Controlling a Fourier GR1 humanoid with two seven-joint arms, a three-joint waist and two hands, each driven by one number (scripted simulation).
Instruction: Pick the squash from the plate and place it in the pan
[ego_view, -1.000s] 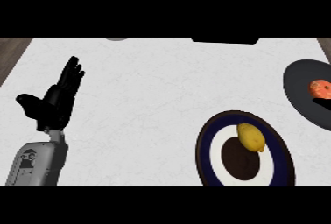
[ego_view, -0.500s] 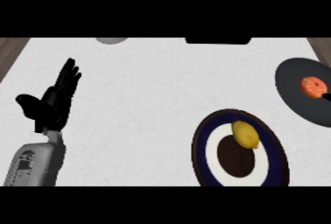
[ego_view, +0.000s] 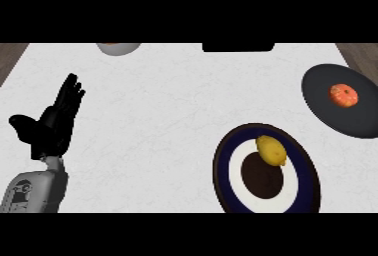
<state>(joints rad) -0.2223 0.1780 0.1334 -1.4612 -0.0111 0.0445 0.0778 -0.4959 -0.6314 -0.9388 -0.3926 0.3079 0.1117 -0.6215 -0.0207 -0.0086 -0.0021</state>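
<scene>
Counter: squash (ego_view: 271, 150) far from fingers (ego_view: 68, 97)

We take this for a kitchen: a white marbled counter (ego_view: 177, 110) carries a dark-rimmed plate (ego_view: 225, 172) at five o'clock and a dark pan (ego_view: 325, 105) at three o'clock. Food lies on both, and a pale bowl (ego_view: 118, 48) sits at eleven o'clock.

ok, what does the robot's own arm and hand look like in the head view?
Only the left arm shows. The left hand is matte black all over, with slim fingers and a thicker thumb. It joins a light grey forearm with a smooth, rounded shell that bears a small dark marking near its lower end. No cables or sleeves are visible. The right arm is out of view.
</scene>
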